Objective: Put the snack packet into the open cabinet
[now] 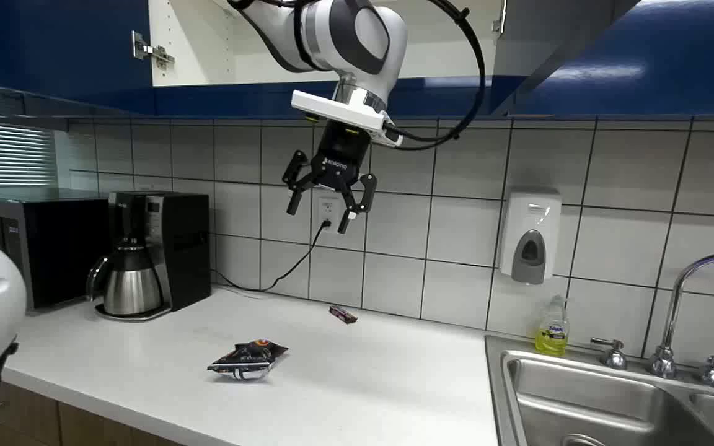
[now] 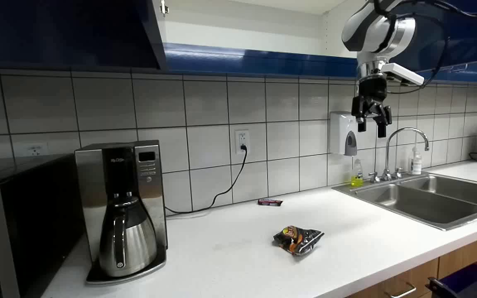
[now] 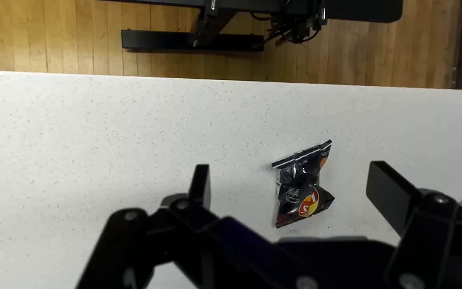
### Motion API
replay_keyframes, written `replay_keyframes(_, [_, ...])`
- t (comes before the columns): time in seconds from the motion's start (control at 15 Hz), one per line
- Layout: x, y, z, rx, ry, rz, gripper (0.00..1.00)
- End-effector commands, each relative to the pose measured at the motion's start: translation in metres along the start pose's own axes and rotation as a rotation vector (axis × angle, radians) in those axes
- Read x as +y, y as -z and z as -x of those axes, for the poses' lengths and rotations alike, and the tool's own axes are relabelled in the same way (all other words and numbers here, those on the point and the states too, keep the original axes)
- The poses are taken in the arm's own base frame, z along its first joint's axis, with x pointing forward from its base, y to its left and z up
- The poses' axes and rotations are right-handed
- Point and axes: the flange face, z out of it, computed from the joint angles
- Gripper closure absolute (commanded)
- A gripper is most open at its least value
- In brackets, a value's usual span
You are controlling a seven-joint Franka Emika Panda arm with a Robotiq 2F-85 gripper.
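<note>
The snack packet (image 1: 249, 360) is a small black crinkled foil bag with a red and yellow logo. It lies on the white counter (image 1: 394, 384); it also shows in an exterior view (image 2: 298, 240) and in the wrist view (image 3: 300, 180). My gripper (image 1: 320, 214) is open and empty, pointing down, well above the counter; it also shows in an exterior view (image 2: 372, 127). In the wrist view the packet appears between the two spread fingers, far below them. The open cabinet (image 1: 205, 59) has a white interior and blue lower edge; it also shows in an exterior view (image 2: 242, 31). My arm hides part of it.
A coffee maker (image 1: 186, 248) and a microwave (image 1: 62, 248) stand at one end of the counter. A sink (image 1: 496, 384), a yellow soap bottle (image 1: 552, 336) and a wall dispenser (image 1: 530, 229) are at the other. A small wrapped bar (image 1: 343, 314) lies near the tiled wall.
</note>
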Motion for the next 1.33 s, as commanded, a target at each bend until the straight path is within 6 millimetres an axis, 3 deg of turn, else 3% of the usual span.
replay_keyframes(0.0, [0.000,0.000,0.000,-0.001,0.000,-0.001,0.00])
replay_keyframes(0.13, [0.000,0.000,0.000,-0.001,0.000,-0.001,0.00])
replay_keyframes(0.27, [-0.016,-0.002,-0.005,0.015,-0.002,0.047,0.00])
replay_keyframes(0.67, [-0.094,-0.036,-0.029,0.082,0.014,0.192,0.00])
replay_keyframes(0.93, [-0.144,-0.066,-0.033,0.084,0.037,0.214,0.00])
replay_keyframes(1.27, [-0.171,-0.093,-0.039,0.054,0.086,0.202,0.00])
